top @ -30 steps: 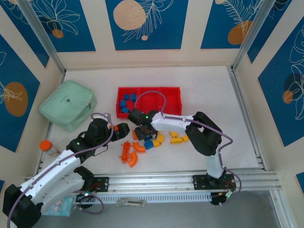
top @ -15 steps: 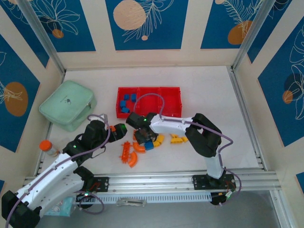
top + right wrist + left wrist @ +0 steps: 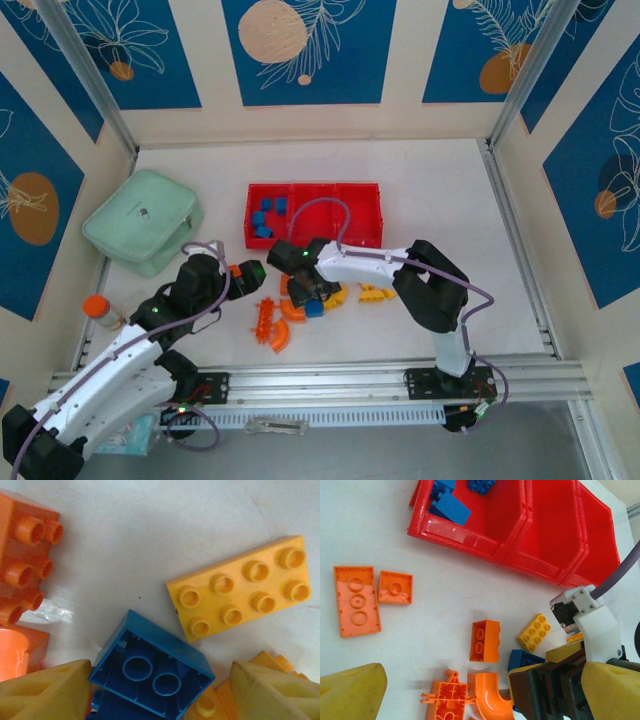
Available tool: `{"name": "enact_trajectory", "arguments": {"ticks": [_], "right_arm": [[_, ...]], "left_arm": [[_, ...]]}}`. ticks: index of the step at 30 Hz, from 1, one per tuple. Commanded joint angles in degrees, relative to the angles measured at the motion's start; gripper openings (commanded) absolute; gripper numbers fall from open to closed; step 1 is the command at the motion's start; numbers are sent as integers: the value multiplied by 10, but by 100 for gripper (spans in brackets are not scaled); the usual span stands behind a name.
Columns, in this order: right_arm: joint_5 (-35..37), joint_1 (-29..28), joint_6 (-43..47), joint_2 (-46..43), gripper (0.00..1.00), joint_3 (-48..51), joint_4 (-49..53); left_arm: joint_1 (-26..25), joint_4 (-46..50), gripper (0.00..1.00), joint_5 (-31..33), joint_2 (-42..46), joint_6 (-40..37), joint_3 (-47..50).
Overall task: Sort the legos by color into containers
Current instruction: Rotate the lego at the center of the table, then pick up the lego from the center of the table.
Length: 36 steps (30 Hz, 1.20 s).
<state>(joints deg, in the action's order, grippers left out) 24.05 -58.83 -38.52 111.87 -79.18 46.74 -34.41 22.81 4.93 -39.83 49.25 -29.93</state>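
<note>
The red tray (image 3: pixel 330 187) lies at mid-table; its left compartment holds several blue legos (image 3: pixel 266 214) (image 3: pixel 449 507). In front of it are loose orange and yellow legos. My right gripper (image 3: pixel 308 293) (image 3: pixel 161 672) is low over the pile, open, its fingers on either side of an upside-down blue brick (image 3: pixel 152 667) (image 3: pixel 525 659); the left finger touches it, the right one stands apart. A yellow brick (image 3: pixel 240 587) (image 3: pixel 534 632) and an orange brick (image 3: pixel 25 550) (image 3: pixel 485 640) lie beside it. My left gripper (image 3: pixel 250 272) (image 3: pixel 484 675) hovers open above two flat orange plates (image 3: pixel 356 600).
A curved orange piece (image 3: pixel 492 697) and a ridged orange piece (image 3: pixel 445 700) lie near the blue brick. More yellow legos (image 3: pixel 375 293) sit right of the pile. A mint-green case (image 3: pixel 143 220) and an orange-capped bottle (image 3: pixel 97 308) stand at the left.
My right gripper has come toward me, over the blue brick. The left arm has shifted slightly.
</note>
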Motion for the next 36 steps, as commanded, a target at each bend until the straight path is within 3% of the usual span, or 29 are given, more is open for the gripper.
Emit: {"name": "enact_trajectory", "arguments": {"ticks": [1, 14, 20, 36], "right_arm": [[-18, -6, -18, 8, 70, -18, 14], [9, -4, -8, 58, 68, -54, 34], [0, -3, -8, 54, 60, -46, 16], [16, 11, 27, -41, 56, -65, 7]], "left_arm": [[-5, 19, 99, 13, 7, 4, 3], [-5, 22, 99, 16, 13, 1, 4], [-5, 18, 99, 18, 13, 1, 6], [2, 64, 99, 44, 35, -17, -21]]}}
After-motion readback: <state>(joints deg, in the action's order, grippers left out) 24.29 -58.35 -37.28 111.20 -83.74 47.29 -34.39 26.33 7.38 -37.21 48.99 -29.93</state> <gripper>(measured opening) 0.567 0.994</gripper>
